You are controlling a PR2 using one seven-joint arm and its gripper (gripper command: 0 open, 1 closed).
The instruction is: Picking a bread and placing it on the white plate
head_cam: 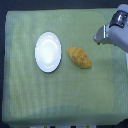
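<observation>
The plate (48, 52) sits on a green cloth (30, 95). The bread (79, 57) lies just beside the plate, on the exterior view's right, not touching it. Farther off, past the bread, the gripper (101, 35) hangs above the cloth holding nothing; whether its fingers are spread I cannot tell.

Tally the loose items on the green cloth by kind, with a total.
Bread: 1
Plate: 1
Total: 2, both lying on the cloth
</observation>
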